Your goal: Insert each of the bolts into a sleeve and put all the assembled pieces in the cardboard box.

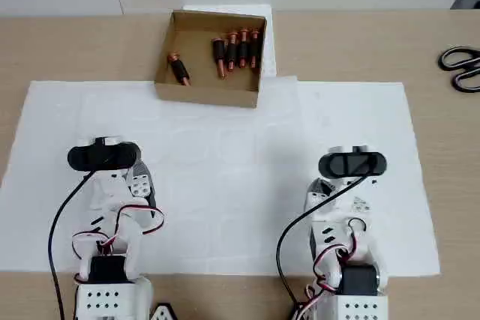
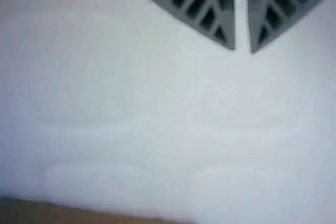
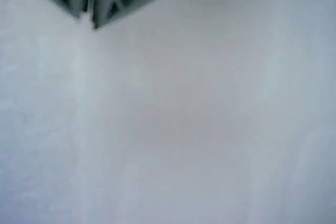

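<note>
One assembled piece (image 1: 178,70) is lying alone inside the cardboard box (image 1: 206,94) at the far side of the tabletop (image 1: 60,43). A row of four more (image 1: 237,49) is resting side by side near the opposite wall (each a copper-coloured bolt in a dark sleeve). The left end effector (image 2: 241,48) is hanging over the white sheet (image 1: 225,170) with its fingers nearly together and gripping nothing. The right end effector (image 3: 89,22) is hanging pressed closed, also holding nothing. Scissors (image 1: 459,67) are lying near the tabletop's edge.
</note>
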